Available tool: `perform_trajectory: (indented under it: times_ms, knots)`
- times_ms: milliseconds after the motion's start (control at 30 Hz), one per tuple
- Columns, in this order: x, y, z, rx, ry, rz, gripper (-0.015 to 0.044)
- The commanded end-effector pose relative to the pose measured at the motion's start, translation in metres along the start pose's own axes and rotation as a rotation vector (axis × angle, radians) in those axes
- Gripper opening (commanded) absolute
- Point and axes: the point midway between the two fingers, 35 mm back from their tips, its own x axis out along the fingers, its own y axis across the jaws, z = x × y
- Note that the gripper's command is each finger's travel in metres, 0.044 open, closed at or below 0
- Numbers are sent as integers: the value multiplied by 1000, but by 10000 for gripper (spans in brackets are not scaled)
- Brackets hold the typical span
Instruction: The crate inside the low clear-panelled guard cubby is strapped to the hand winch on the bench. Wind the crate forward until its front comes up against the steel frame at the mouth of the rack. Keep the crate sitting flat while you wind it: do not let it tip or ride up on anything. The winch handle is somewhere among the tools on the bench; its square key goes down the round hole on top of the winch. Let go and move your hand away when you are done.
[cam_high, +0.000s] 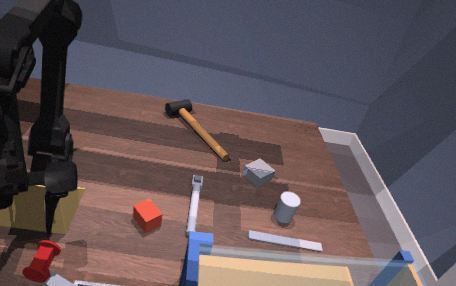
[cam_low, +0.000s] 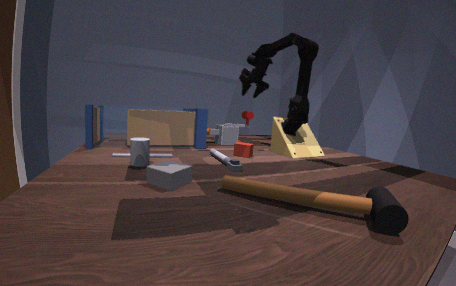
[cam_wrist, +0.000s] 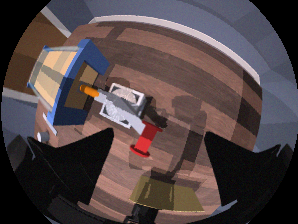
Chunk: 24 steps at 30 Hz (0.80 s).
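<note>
The winch (cam_low: 228, 135) (cam_wrist: 115, 114) carries its handle, a grey arm with a red knob (cam_high: 42, 261) (cam_low: 247, 116) (cam_wrist: 145, 140). The knob stands upright on the side away from the cubby. My gripper (cam_low: 250, 94) (cam_wrist: 160, 135) is open and empty, above the knob and apart from it. The tan crate (cam_high: 275, 272) (cam_low: 161, 127) sits flat in the clear-panelled cubby. Its winch-side end appears to be at or very near the blue frame (cam_high: 192, 262) (cam_low: 201, 129) (cam_wrist: 97, 57) at the mouth; a gap is too small to tell. An orange piece (cam_wrist: 90, 91) lies between winch and mouth.
A grey bar tool with a square end (cam_high: 193, 207) (cam_low: 220, 157) and an orange-red block (cam_high: 147, 215) (cam_low: 243, 149) lie beside the cubby. Farther out are a mallet (cam_high: 202, 132) (cam_low: 300, 196), a grey block (cam_high: 259, 172) (cam_low: 169, 176), a grey cylinder (cam_high: 287, 207) (cam_low: 140, 152) and a flat bar (cam_high: 285, 240).
</note>
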Motion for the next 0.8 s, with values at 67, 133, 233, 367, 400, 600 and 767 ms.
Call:
perform_trajectory:
  times_ms: [67,133,233,367,400,600,767]
  knots:
    - [3,16,14,-5,58,8,440]
    - [4,29,24,-8,103,10,440]
    - [9,51,37,-11,172,10,440]
    - [17,78,51,5,260,4,440]
    - [19,85,53,11,282,1,440]
    - [32,114,61,39,379,-19,440]
    - [32,114,61,39,379,-19,440]
